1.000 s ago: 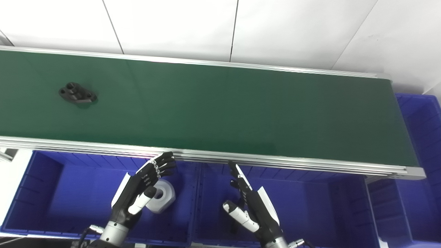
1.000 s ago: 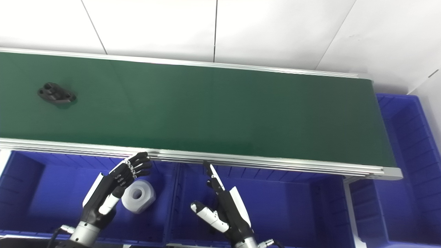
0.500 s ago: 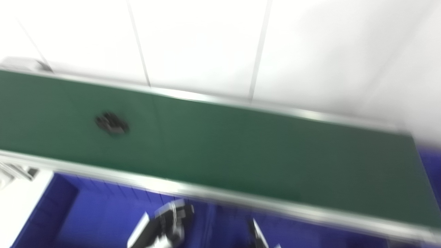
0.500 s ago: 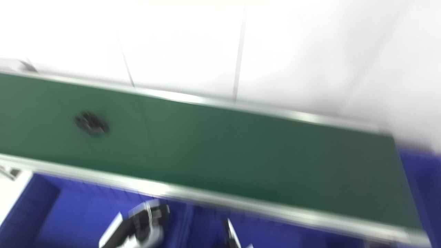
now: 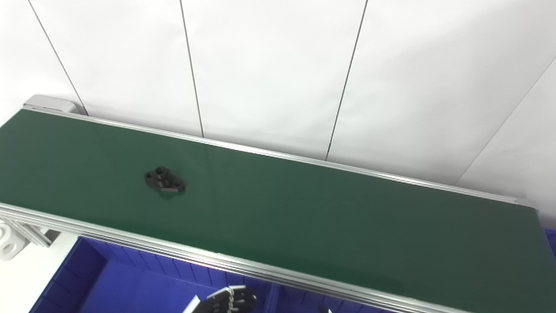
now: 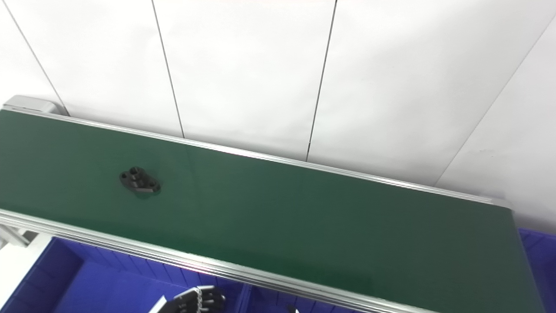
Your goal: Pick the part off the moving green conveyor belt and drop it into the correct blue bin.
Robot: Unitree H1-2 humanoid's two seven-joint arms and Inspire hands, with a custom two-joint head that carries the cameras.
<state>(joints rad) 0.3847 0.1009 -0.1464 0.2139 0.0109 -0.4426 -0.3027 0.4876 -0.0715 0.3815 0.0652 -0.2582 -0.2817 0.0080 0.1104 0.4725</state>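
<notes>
Left hand: the black-fingered robot left hand [image 5: 228, 301] showed only its fingertips at the bottom edge, above the blue bin; they looked curled together, but too little was in view to tell whether it was spread or closed, and nothing could be seen in it.

Right hand: a mere dark tip of the right hand [image 5: 323, 309] poked up at the bottom edge just right of the bin divider; its state could not be told.

Bins: the deep blue plastic bin [image 5: 117, 291] with ribbed walls sat below the near rail of the conveyor, and a divider [image 5: 273, 300] separated it from a neighbouring blue bin. A sliver of another blue bin [image 6: 538, 261] showed past the right end of the belt.

Rail: the near silver aluminium rail [image 5: 173, 252] ran along the belt's front edge, from lower left toward lower right.

Belt: the long dark green conveyor belt [image 5: 325, 217] crossed the whole view at a slant.

Part: the small black flanged part [image 5: 164, 180], with a raised round boss and holes in its top, lay flat on the belt's left portion, about midway between the two rails, well apart from both hands.

Far side: the far silver rail [image 5: 304, 160] edged the belt, and a white panelled wall [image 5: 269, 74] with thin dark seams rose behind it.
</notes>
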